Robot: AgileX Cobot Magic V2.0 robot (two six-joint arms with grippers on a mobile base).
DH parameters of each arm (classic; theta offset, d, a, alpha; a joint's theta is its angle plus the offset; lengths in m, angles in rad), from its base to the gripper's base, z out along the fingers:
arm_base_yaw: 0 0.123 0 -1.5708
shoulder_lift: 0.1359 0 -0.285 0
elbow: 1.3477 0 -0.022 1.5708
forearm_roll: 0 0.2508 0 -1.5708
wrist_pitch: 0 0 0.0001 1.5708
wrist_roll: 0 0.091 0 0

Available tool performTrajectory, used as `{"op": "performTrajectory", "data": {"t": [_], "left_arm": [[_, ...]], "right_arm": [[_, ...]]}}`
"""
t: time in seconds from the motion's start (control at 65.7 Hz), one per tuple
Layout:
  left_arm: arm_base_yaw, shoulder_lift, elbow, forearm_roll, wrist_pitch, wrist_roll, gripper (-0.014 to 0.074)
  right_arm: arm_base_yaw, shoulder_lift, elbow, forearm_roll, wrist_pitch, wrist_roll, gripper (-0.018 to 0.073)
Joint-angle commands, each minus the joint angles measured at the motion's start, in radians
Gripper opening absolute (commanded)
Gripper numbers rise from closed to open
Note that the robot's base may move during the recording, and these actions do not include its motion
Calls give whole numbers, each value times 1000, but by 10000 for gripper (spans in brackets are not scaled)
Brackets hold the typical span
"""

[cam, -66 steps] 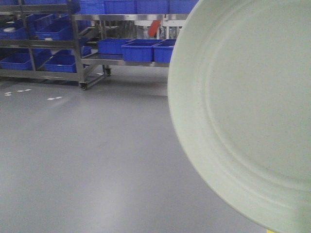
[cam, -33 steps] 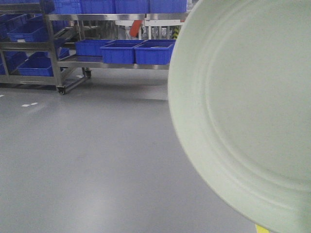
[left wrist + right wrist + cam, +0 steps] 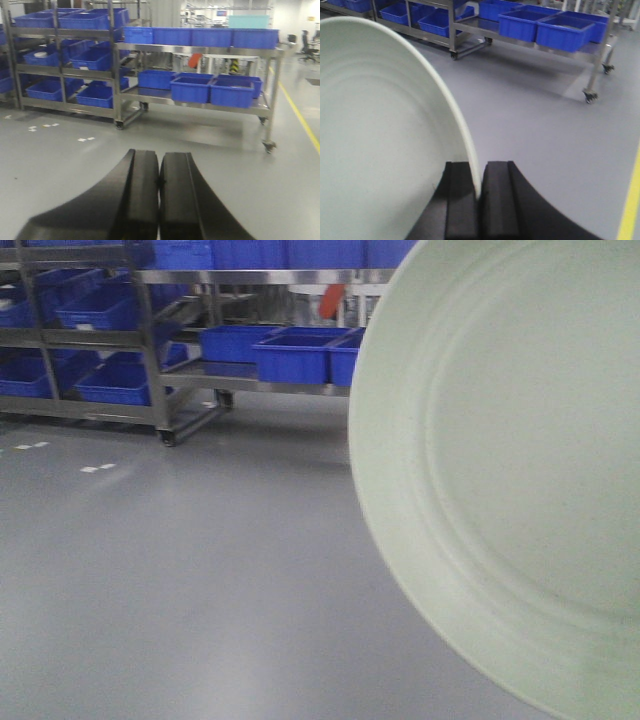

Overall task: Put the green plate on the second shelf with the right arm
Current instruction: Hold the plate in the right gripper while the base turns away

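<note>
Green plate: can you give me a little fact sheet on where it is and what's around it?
Green plate: rim pinched in the right tool, held above the floor
Left tool: shut, holding nothing
Ahead: steel racks with blue bins, across grey floor
Status: plate not yet on a shelf

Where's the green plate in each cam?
Front: plate fills the right side.
Left wrist: not in it.
Right wrist: plate at left, rim pinched in the right gripper.
Shared landmark: wheeled steel rack holding blue bins, in all three.
</note>
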Motion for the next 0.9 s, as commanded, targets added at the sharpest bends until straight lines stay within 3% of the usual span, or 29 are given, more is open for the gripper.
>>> {"op": "performTrajectory", "data": {"t": [0.0, 0.883], "left_arm": [[1, -4, 42, -7, -82, -6, 130], [1, -4, 42, -7, -82, -6, 130]], "right_arm": [[1, 8, -34, -2, -111, 7, 53], [1, 8, -34, -2, -95, 7, 53]]}}
